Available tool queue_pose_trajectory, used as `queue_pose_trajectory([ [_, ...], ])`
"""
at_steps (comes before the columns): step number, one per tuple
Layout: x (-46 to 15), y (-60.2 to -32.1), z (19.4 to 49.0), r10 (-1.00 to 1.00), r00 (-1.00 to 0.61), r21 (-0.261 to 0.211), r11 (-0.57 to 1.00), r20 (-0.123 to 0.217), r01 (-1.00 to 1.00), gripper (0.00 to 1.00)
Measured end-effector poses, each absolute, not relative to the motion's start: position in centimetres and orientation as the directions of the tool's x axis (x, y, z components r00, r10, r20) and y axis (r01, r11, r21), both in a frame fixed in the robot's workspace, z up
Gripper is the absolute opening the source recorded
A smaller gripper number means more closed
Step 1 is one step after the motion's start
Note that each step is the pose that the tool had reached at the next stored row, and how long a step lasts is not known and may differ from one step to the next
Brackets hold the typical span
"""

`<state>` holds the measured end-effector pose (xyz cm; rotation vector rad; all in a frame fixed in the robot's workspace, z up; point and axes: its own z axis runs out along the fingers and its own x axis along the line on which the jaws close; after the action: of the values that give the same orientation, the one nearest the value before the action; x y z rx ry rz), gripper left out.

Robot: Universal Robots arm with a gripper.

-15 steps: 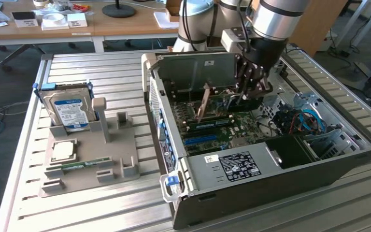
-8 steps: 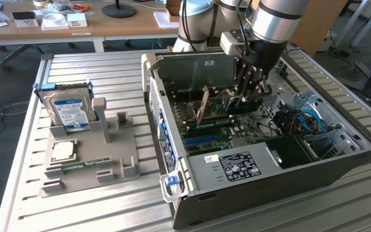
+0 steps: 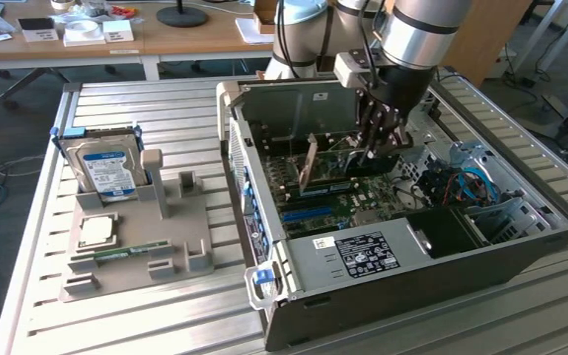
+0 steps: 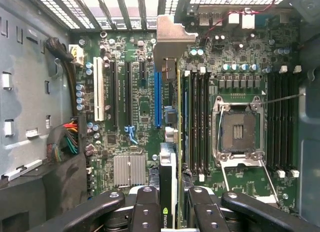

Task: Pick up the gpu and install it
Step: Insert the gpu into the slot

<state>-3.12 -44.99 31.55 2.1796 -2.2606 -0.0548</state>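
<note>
My gripper (image 3: 371, 154) is down inside the open computer case (image 3: 383, 255), shut on the gpu (image 3: 313, 163), which it holds upright on its edge above the motherboard. In the wrist view the gpu (image 4: 172, 142) appears edge-on as a slim strip running away from my gripper (image 4: 173, 198), clamped between the two black fingers (image 4: 146, 199). Its metal bracket (image 4: 169, 39) points at the slotted rear wall of the case. The card hangs just beside the long blue slot (image 4: 158, 99), on the side toward the memory slots. I cannot tell whether its lower edge touches the board.
The empty CPU socket (image 4: 239, 132) and black memory slots (image 4: 197, 122) lie next to the card. Cable bundles (image 4: 67, 139) sit by the case wall. Outside the case, a grey fixture (image 3: 171, 248) holds a blue-labelled hard drive (image 3: 106, 166), a CPU (image 3: 97, 231) and a RAM stick (image 3: 121, 253).
</note>
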Motion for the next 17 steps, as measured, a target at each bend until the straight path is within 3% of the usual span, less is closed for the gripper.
queue_pose_trajectory([
  [17, -4.5, -45.5, 31.0, -0.999, -0.035, 0.026, 0.034, -0.024, -0.999, 0.26],
])
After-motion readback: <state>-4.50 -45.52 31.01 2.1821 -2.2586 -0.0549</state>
